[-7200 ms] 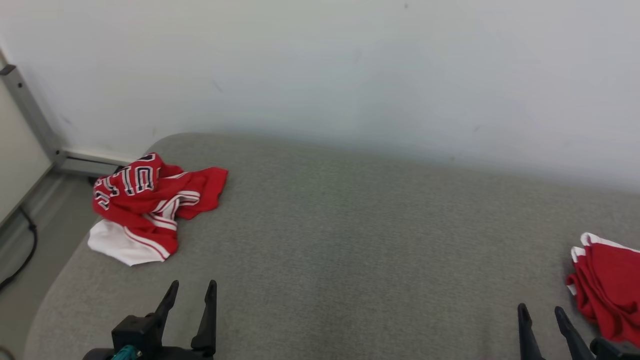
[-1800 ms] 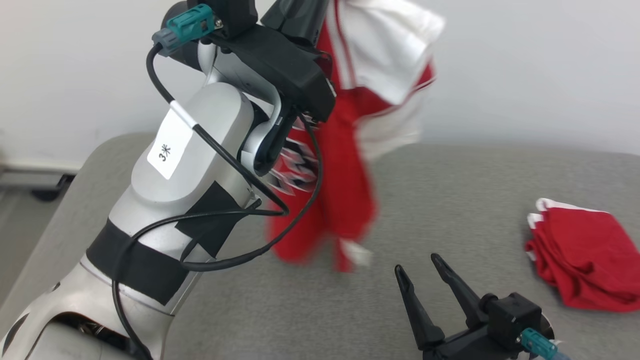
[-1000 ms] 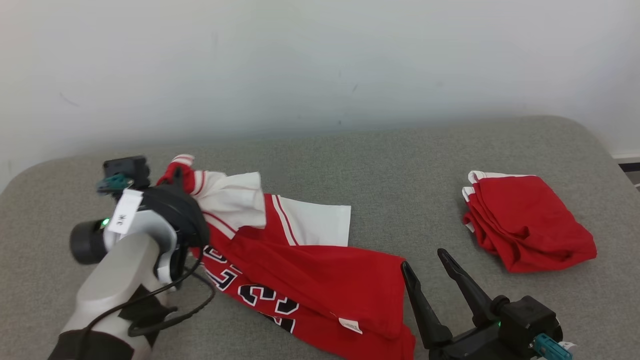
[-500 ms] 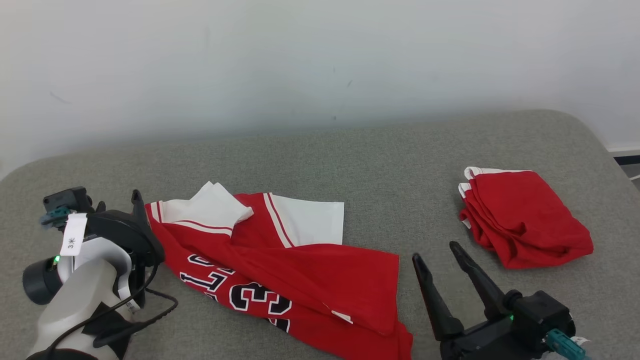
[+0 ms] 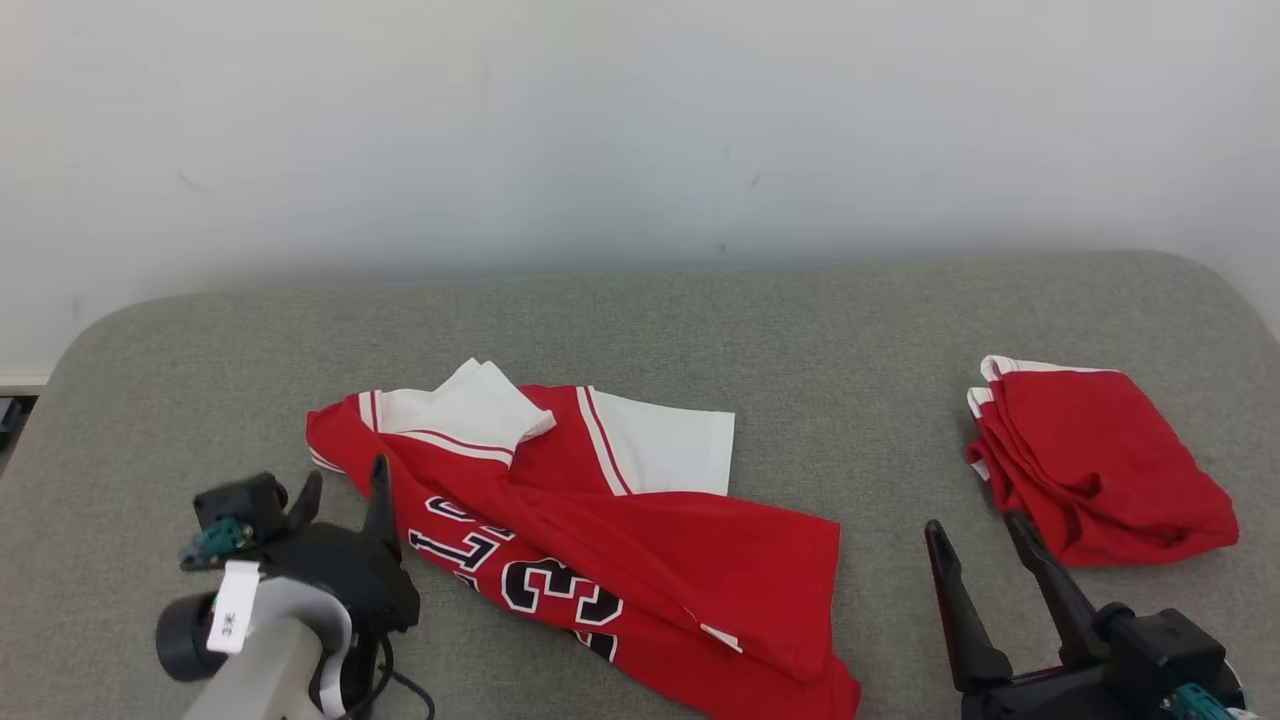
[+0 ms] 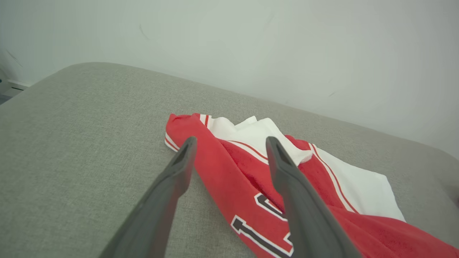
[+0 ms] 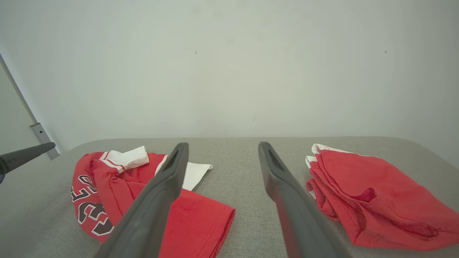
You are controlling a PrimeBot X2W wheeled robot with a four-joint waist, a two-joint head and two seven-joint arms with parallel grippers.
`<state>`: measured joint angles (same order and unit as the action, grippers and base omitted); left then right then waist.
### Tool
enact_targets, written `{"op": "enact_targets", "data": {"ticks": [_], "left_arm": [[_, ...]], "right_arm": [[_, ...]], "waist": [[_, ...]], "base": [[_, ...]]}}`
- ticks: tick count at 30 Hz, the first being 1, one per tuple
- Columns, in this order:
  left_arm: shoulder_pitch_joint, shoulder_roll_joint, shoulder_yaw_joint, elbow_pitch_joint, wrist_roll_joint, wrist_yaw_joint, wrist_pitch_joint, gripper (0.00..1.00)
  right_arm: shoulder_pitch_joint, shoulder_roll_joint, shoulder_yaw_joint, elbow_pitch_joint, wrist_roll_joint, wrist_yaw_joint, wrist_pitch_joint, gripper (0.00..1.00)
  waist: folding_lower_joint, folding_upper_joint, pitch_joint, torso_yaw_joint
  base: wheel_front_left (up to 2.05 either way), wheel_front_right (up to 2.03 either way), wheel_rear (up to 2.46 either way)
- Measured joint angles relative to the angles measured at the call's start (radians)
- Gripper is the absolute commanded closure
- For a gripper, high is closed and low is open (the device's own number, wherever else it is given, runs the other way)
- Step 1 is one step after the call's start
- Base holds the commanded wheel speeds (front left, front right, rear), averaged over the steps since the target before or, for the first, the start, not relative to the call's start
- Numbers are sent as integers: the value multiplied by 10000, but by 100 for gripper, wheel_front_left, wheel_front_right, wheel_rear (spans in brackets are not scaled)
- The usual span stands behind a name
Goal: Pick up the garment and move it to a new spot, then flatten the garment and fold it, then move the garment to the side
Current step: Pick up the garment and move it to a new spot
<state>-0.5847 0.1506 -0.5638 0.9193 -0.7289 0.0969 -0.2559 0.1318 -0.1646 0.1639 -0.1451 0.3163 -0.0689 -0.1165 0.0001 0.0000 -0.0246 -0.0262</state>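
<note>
The jersey (image 5: 640, 550), red and white, is seen lying rumpled on the grey pad (image 5: 800, 340), left of centre. The left gripper (image 5: 347, 472) is held spread at its left edge, with nothing gripped. The right gripper (image 5: 972, 522) is held spread, empty, between the jersey and a folded red pile (image 5: 1100, 460).

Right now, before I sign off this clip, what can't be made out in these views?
Jersey lettering: head view, a red fold covers part; left wrist view, a left gripper finger hides more.
Jersey's lower hem: head view, cut off by the bottom edge.
Folded red garment: head view, its own layers hide what kind it is.
</note>
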Motion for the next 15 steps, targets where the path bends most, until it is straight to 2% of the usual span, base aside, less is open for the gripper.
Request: {"op": "enact_targets", "data": {"ticks": [15], "left_arm": [[3213, 535, 704, -4326, 1043, 184, 2, 0]], "right_arm": [[904, 100, -1453, 341, 581, -355, -516, 0]], "waist": [[-2, 0, -420, 703]], "base": [[0, 0, 0]]}}
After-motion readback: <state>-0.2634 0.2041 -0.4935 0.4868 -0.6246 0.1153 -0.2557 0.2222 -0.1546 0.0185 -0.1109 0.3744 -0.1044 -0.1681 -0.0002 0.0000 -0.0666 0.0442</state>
